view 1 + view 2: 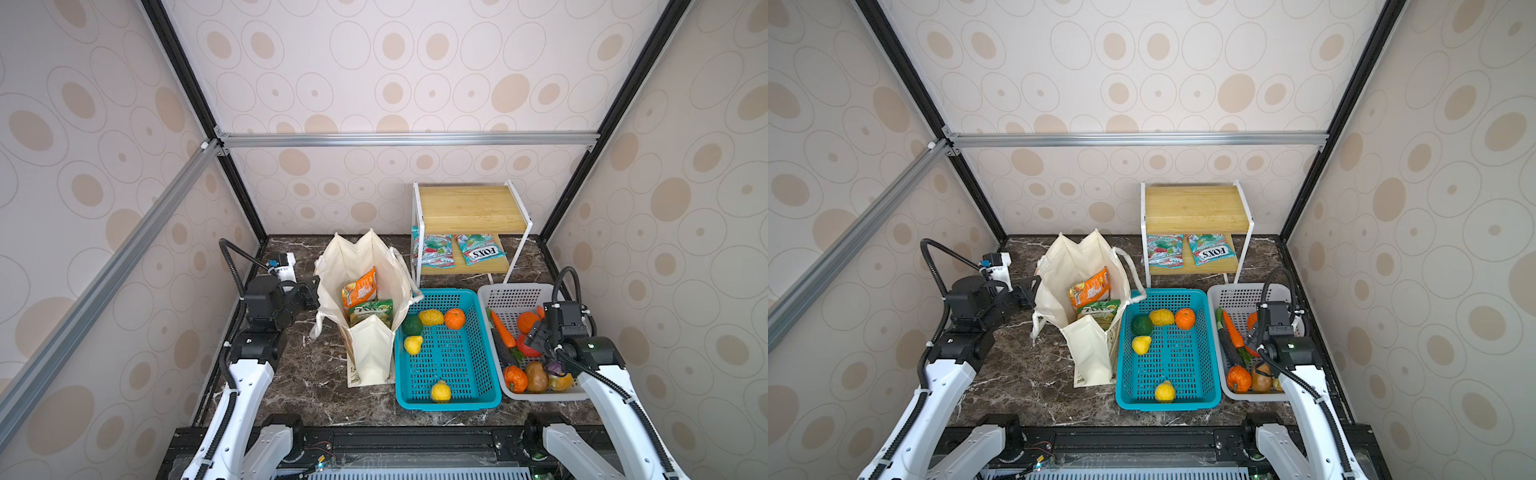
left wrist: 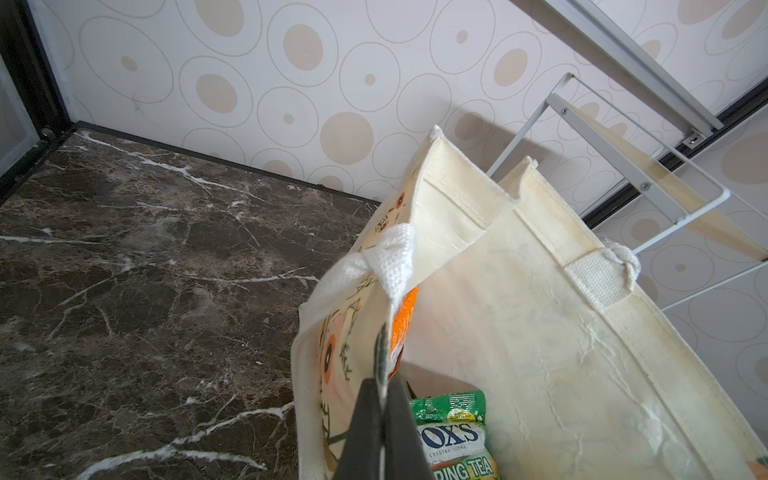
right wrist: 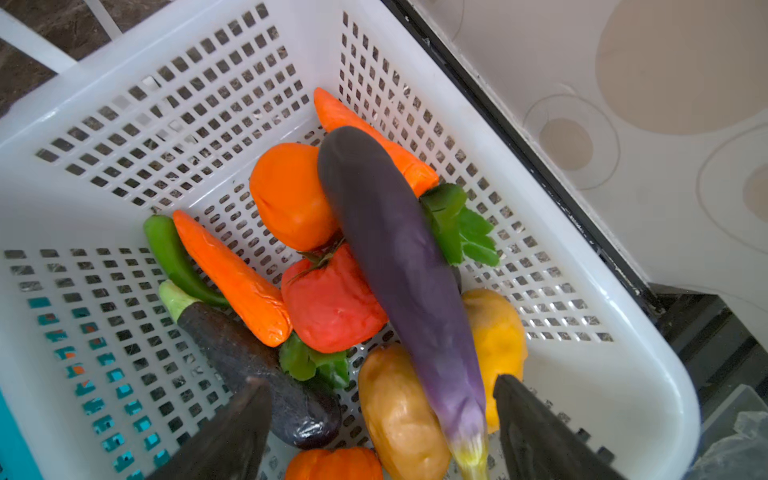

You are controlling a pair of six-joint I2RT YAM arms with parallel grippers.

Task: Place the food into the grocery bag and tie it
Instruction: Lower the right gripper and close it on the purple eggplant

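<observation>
Item 1, grocery bag: stood upright and open-mouthed on the desk, left of centre and toward the far edge. An orange snack packet and a green snack packet stood inside it, the green one nearer the front edge.

Item 2, left hand: clenched on the bag's left rim, the fabric pinched between its closed fingers in the left wrist view.

Item 3, teal basket: just right of the bag. It held three yellow lumpy fruits, two near its far end and one near the front, plus an orange fruit and a dark green fruit.

Item 4, grey basket: along the desk's right edge, beside the teal basket. It held mixed vegetables, among them a long purple eggplant lying over the pile and a darker eggplant.

Item 5, right hand: released, its fingers spread wide over the grey basket, the long eggplant's stem end between them but not gripped.
</observation>
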